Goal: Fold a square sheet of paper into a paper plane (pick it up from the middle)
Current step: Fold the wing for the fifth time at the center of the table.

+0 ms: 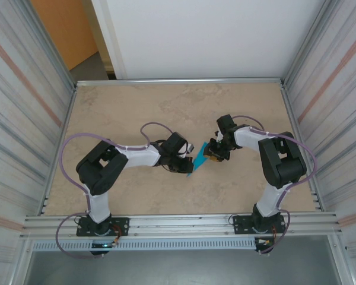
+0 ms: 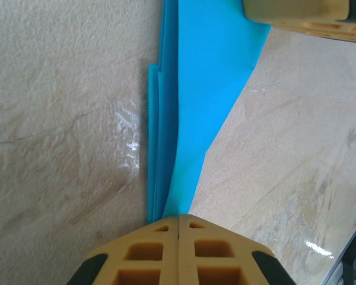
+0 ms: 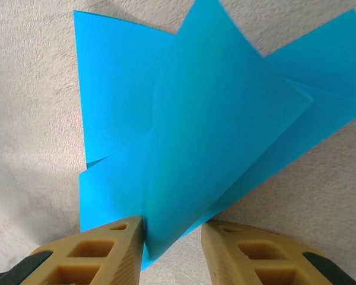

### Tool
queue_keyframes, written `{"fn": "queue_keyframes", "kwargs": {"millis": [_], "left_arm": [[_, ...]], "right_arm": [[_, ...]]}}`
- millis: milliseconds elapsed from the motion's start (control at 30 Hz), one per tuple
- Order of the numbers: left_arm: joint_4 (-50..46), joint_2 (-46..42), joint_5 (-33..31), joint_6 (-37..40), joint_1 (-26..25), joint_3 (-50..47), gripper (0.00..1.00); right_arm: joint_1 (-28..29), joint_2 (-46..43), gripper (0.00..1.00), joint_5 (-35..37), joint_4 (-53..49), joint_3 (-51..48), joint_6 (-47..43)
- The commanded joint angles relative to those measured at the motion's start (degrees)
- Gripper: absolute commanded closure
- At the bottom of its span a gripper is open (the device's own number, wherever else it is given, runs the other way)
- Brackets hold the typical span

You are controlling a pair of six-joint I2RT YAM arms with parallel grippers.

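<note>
Left gripper [image 2: 179,221] pinching paper [image 2: 207,71] edge. Right gripper [image 3: 173,228] spread around raised flap (not gripping). Risk: right closes off-crease, skews fold, or tug slips paper from left pinch.

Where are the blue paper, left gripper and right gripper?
blue paper [image 3: 213,119], right wrist view, middle of flap.
left gripper [image 2: 179,221], left wrist view, fingertip seam.
right gripper [image 3: 173,225], right wrist view, between fingertips.

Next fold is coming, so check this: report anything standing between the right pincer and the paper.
Nothing visible does. The paper reaches in between the parted fingers of the right pincer, with no other thing between them. The left pincer is shut on the paper's other end.
</note>
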Motion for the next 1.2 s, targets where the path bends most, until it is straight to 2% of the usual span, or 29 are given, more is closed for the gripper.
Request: {"fn": "queue_keyframes", "kwargs": {"millis": [0, 267, 533, 667, 1033, 1167], "left_arm": [[-1.95, -1.43, -1.09, 0.02, 0.6, 0.32, 0.92], [1.49, -5.4, -2.03, 1.46, -0.05, -1.18, 0.84], [-0.54, -7.21, -11.48, 3.78, -2.54, -2.25, 0.69], [0.23, -6.02, -10.13, 4.42, -2.67, -2.43, 0.64], [-1.25, -2.27, -9.35, 5.15, -2.57, -0.96, 0.62], [-1.47, -1.42, -9.04, 5.15, -2.57, -0.76, 0.69]], "right_arm": [[2.07, 10.7, 0.65, 8.44, 6.66, -4.03, 0.1], [1.94, 10.95, 0.65, 8.06, 6.33, -3.34, 0.88], [1.83, 11.48, 0.64, 7.7, 6.24, -2.88, 1.66], [1.89, 11.85, 0.64, 7.4, 6.25, -2.78, 1.68], [1.77, 11.99, 0.64, 7.35, 6.24, -2.75, 1.77], [1.72, 12.18, 0.64, 7.3, 6.3, -2.78, 1.69]]}}
